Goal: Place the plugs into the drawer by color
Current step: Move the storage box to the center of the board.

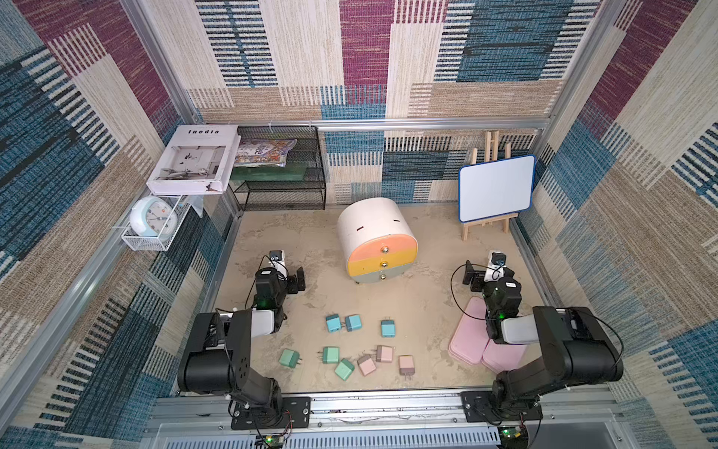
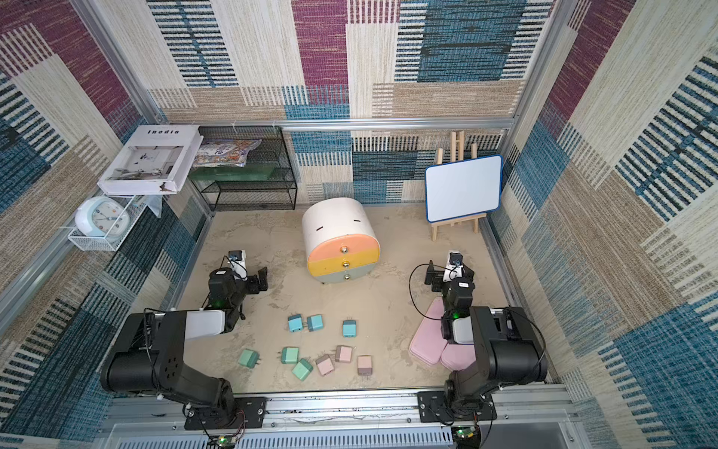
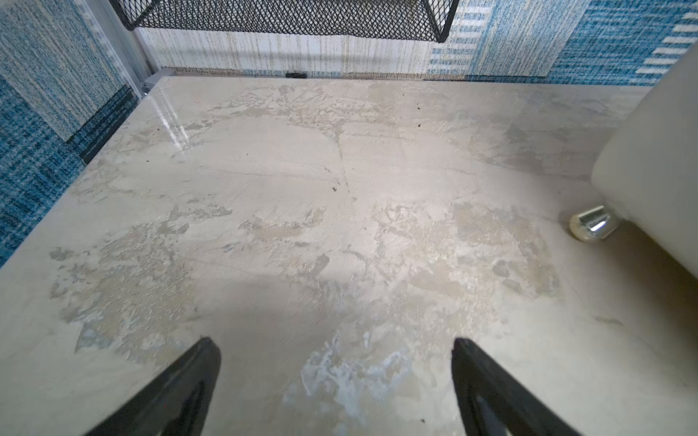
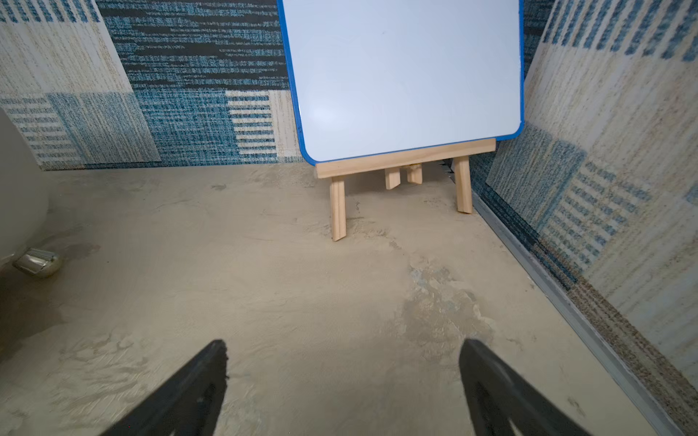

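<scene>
Sandy tabletop (image 1: 427,303) carries everything. Both the left tool (image 3: 334,341) and the right tool (image 4: 343,342) gape wide, holding nothing, over bare surface. Between them, slightly ahead, stands the drawer (image 1: 382,252), its three fronts closed. Behind both tools, toward the arm bases, lie blue plugs (image 1: 353,322), mint plugs (image 1: 331,354) and pink plugs (image 1: 384,353).

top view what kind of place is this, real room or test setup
Most likely a staged robot test cell: patterned panels in an aluminium frame box in a tabletop, the left arm and right arm are mounted on a front rail, and props like a clock and whiteboard sit around.
</scene>
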Available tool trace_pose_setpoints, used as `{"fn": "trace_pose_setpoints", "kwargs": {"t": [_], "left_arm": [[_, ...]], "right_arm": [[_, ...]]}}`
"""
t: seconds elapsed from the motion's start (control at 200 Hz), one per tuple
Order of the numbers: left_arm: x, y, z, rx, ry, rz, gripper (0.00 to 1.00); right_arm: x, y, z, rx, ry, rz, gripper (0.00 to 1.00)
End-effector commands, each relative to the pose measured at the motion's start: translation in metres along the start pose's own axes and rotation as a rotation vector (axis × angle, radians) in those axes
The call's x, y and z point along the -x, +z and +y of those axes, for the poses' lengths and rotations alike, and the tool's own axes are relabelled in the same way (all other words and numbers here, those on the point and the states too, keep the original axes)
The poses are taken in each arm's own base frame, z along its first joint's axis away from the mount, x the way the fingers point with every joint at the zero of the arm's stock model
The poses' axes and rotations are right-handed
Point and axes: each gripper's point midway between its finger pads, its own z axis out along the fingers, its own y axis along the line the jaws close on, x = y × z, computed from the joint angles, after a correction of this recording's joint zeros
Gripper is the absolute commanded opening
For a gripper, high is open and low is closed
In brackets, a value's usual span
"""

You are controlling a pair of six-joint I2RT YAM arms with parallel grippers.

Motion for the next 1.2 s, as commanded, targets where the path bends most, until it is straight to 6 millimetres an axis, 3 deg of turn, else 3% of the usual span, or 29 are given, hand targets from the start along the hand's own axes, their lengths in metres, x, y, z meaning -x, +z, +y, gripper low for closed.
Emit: {"fn": "trace_pose_setpoints", "kwargs": {"t": [0.0, 0.676, 0.741, 0.766, 0.836, 0.952, 1.047, 1.197], "left_arm": [[0.003, 0.0, 0.0, -0.003, 0.003, -0.009, 0.99], [0.003, -0.001, 0.0, -0.003, 0.004, -0.011, 0.99], [0.019, -0.005, 0.003, 0.028, -0.006, -0.023, 0.99], [0.015, -0.008, 0.008, 0.067, -0.021, 0.058, 0.99], [0.035, -0.01, 0.026, 0.196, -0.057, 0.149, 0.99], [0.048, -0.019, 0.013, 0.198, -0.04, 0.189, 0.99], [0.061, -0.039, 0.013, 0.327, -0.083, 0.145, 0.99], [0.104, -0.058, -0.008, 0.285, -0.142, 0.124, 0.99]], "right_arm": [[0.002, -0.001, 0.002, 0.009, 0.004, -0.008, 0.99], [0.002, -0.001, 0.002, 0.009, 0.004, -0.008, 0.99], [0.011, -0.002, 0.0, 0.001, -0.007, -0.018, 0.99], [0.02, -0.003, 0.001, -0.005, -0.008, -0.023, 0.99], [0.04, 0.007, 0.004, -0.052, 0.001, 0.067, 0.99], [0.073, 0.009, 0.025, -0.047, 0.038, 0.123, 0.99], [0.093, -0.002, 0.051, 0.014, 0.077, 0.096, 0.99], [0.112, -0.012, 0.099, 0.207, 0.175, 0.12, 0.99]]}}
